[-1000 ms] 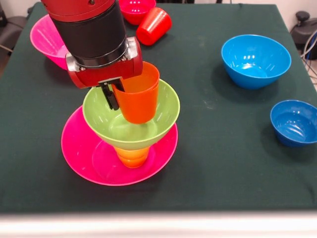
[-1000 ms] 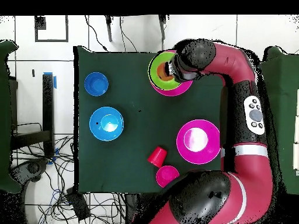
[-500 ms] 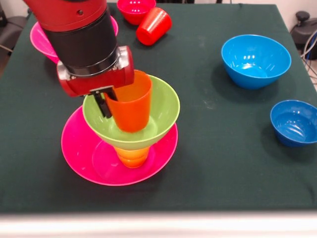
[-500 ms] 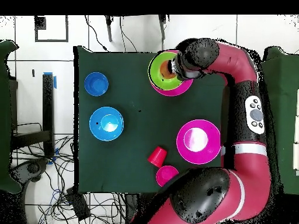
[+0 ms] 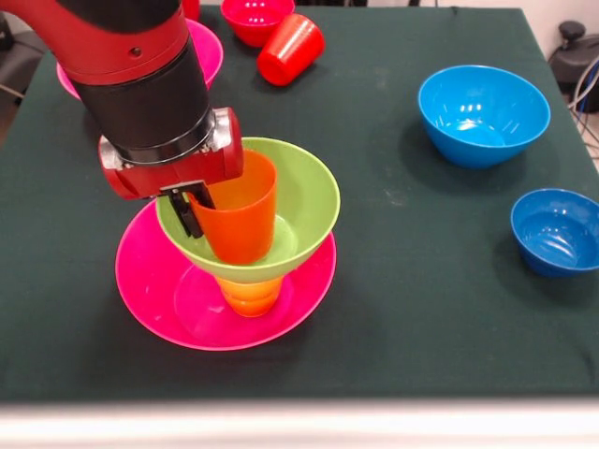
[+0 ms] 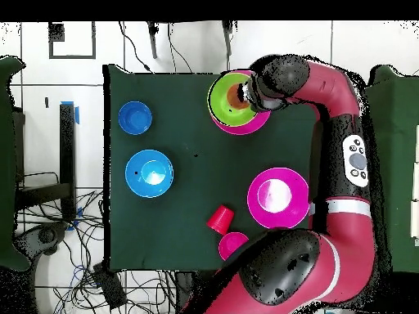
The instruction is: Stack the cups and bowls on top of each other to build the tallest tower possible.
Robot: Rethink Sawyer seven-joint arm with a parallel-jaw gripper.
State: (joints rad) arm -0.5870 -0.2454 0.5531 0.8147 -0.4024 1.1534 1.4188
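Now lowered deeper into the green bowl [image 5: 281, 201] atop the yellow cup [image 5: 248, 295], with gripper [image 5: 192, 208] clamped on the orange cup [image 5: 236, 210] — seemingly near seating, release not yet done.

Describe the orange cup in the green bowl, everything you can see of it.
The orange cup is a glossy, tapered plastic tumbler, mouth up and leaning slightly, its base down inside the green bowl atop the tower. The pincer grips its rim wall on the left of the front view. In the overhead view most of its round mouth shows beside the gripper.
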